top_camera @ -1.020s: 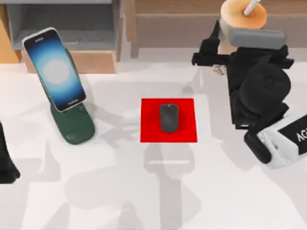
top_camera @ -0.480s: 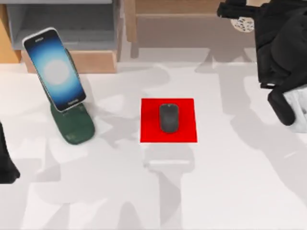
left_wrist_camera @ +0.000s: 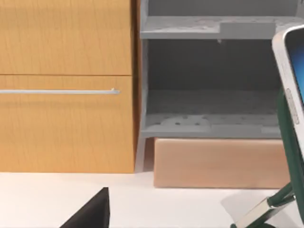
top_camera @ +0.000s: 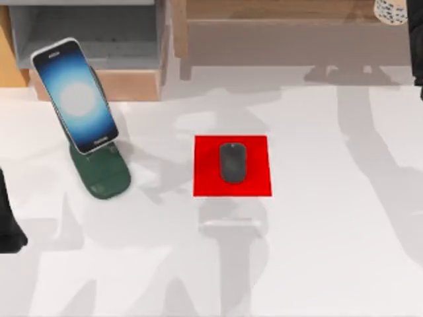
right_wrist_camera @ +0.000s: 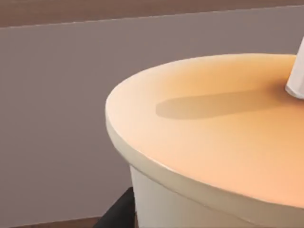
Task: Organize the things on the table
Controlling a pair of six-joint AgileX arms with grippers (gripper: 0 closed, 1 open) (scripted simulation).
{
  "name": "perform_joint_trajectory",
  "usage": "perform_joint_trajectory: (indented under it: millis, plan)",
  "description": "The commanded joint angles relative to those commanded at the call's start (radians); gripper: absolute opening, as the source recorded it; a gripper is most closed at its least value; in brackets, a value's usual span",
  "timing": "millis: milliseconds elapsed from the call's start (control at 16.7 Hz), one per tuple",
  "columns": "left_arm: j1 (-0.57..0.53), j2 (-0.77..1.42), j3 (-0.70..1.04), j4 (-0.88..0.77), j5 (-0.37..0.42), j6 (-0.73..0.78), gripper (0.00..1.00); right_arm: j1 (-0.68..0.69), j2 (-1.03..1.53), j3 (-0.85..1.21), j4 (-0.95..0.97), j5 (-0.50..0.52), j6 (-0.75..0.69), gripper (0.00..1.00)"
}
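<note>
Our bubble-tea cup [right_wrist_camera: 213, 142] fills the right wrist view, straw [right_wrist_camera: 297, 76] at its lid; our mouse [top_camera: 232, 162] lies on the red mat [top_camera: 258, 185] mid-table [top_camera: 317, 251]; our smartphone [top_camera: 76, 96] leans on its green stand [top_camera: 102, 175] at left; we cannot tell either gripper's opening.

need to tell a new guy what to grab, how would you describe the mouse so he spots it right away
Start from the white table and find the red square mat near its middle. The mouse lies flat on that mat: small, dark grey, oval. The smartphone, off to the left, is bigger, glows and leans on a green stand.
</note>
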Motion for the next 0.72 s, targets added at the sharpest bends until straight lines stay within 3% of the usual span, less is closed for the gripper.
perform_joint_trajectory:
  millis: [720]
  plan:
    - [0.000, 0.000, 0.000, 0.000, 0.000, 0.000, 1.00, -0.146, 0.079, 0.228, -0.297, -0.200, -0.011, 0.00]
